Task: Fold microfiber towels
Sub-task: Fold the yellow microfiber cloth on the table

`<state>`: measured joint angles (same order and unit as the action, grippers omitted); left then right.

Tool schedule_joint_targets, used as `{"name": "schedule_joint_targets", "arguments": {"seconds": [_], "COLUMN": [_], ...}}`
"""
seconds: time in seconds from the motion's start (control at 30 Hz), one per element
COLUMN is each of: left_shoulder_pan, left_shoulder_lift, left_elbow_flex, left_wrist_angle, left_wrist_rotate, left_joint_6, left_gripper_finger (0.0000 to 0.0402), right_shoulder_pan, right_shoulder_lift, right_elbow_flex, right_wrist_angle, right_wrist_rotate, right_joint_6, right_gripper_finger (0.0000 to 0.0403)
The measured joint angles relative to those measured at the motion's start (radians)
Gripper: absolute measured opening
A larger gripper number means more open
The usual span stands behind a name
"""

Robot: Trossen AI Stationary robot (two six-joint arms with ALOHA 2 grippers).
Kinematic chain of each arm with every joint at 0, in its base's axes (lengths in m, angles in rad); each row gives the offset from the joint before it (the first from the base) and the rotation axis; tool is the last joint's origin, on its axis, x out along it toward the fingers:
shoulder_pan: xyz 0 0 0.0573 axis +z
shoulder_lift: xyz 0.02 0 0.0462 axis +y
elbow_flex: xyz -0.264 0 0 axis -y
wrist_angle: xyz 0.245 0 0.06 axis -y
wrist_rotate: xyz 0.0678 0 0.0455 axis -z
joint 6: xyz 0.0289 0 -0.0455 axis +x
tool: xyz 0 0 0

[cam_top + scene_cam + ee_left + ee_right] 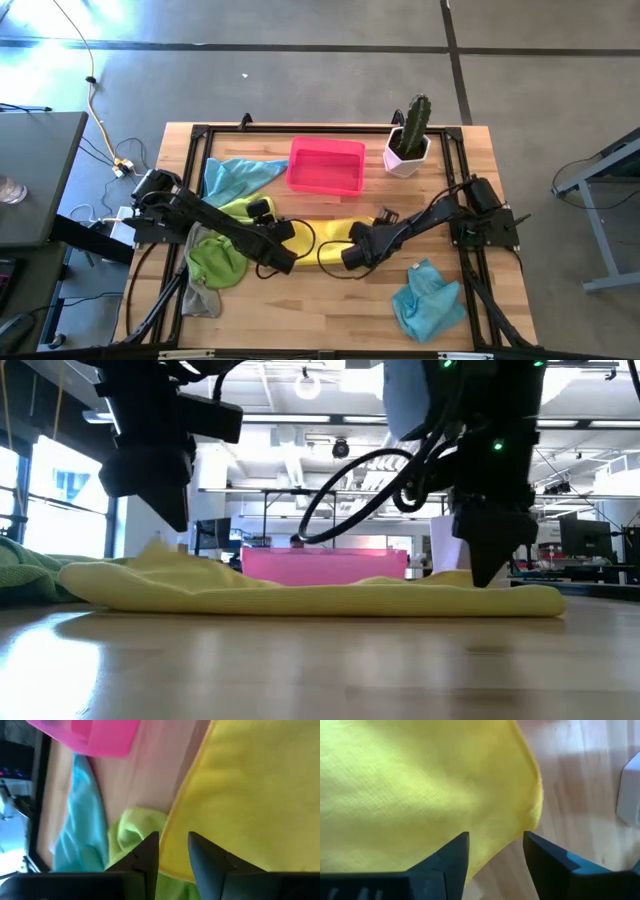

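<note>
Two pincers, left pincer and right pincer, hover with fingers apart over opposite ends of the yellow towel, which lies flat on the desk, evidently just released after a fold.

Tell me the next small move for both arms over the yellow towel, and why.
Probably lift both clear. The left end effector and right end effector are open above the yellow towel, which lies flat on the table, apparently released.
</note>
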<state>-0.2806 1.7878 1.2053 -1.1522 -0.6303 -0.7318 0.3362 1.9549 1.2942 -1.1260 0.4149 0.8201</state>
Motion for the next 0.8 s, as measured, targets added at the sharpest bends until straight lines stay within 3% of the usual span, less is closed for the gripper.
{"name": "schedule_joint_targets", "arguments": {"seconds": [0.3,0.57,0.8], "left_shoulder_pan": [-0.001,-0.001,-0.001], "left_shoulder_lift": [0.000,0.000,0.000], "left_elbow_flex": [0.000,0.000,0.000], "left_wrist_angle": [0.000,0.056,0.253], "left_wrist_rotate": [-0.009,0.052,0.200], "left_joint_6": [0.169,0.276,0.475], "left_gripper_finger": [0.0091,0.0080,0.0074], "right_shoulder_pan": [0.100,0.185,0.261], "right_shoulder_lift": [0.000,0.000,0.000], "right_elbow_flex": [0.000,0.000,0.000], "right_wrist_angle": [-0.025,-0.034,-0.043], "right_wrist_rotate": [0.003,0.024,0.050], "right_joint_6": [0.211,0.349,0.471], "right_gripper_finger": [0.0172,0.0171,0.0171]}}
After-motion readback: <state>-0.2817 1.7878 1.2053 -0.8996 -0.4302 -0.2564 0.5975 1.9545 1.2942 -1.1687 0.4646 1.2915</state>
